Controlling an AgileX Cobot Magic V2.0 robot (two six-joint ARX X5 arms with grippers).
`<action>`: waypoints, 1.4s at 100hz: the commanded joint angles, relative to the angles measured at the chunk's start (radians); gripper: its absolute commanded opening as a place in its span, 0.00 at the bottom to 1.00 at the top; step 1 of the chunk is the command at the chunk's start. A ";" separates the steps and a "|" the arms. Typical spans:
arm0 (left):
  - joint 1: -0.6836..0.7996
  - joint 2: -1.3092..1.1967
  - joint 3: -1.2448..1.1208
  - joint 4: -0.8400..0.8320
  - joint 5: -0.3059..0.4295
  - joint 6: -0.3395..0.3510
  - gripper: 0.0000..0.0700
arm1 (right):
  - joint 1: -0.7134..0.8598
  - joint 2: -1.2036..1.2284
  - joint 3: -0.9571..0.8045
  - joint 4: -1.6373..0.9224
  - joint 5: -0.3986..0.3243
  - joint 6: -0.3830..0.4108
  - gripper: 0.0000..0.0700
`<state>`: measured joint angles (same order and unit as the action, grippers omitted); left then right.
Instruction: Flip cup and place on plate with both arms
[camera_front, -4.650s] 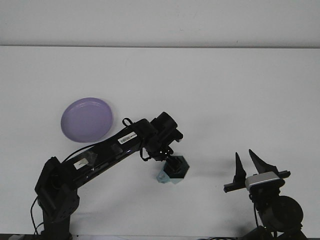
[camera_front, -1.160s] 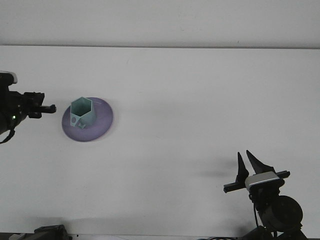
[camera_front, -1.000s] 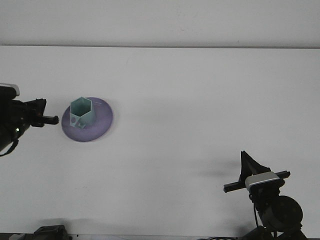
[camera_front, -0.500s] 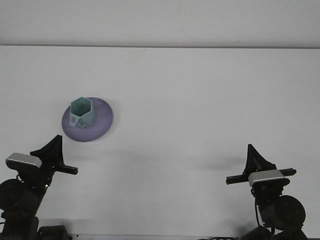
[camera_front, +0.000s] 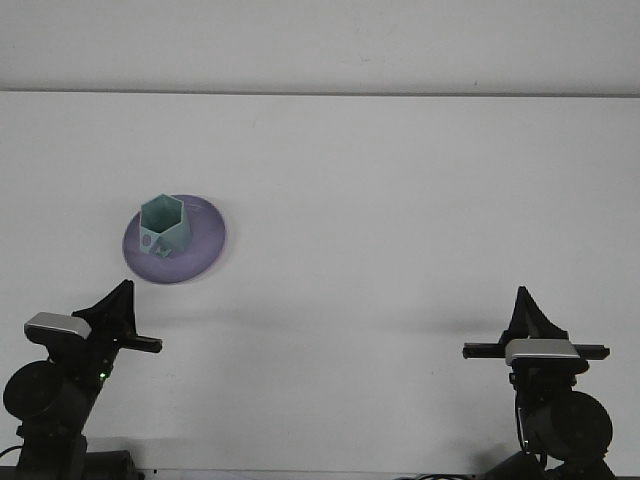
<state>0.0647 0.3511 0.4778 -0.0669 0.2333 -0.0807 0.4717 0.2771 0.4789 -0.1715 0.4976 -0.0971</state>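
One cup (camera_front: 164, 226), one plate (camera_front: 198, 250), two grippers on a white table (camera_front: 400, 200). The left gripper (camera_front: 115, 305) sits low at the near-left edge, fingers pointing up and away; the right gripper (camera_front: 528, 312) mirrors it at the near-right edge. Both hold nothing — each pair of fingers appears pressed together into a single dark wedge, though the angle is poor. The cup — pale teal, six-sided, mouth up — stands on the purple plate, toward its left side, well apart from both grippers.
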 joint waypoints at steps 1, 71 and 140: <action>0.000 -0.003 0.015 0.010 -0.001 -0.011 0.02 | 0.005 0.005 0.005 0.011 0.000 -0.004 0.00; -0.008 -0.135 -0.100 0.117 -0.035 0.046 0.02 | 0.005 0.005 0.005 0.011 0.000 -0.005 0.00; -0.048 -0.348 -0.464 0.294 -0.208 0.193 0.02 | 0.005 0.005 0.005 0.011 0.000 -0.005 0.00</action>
<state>0.0166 0.0071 0.0330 0.2131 0.0280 0.0956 0.4717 0.2771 0.4789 -0.1703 0.4969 -0.0975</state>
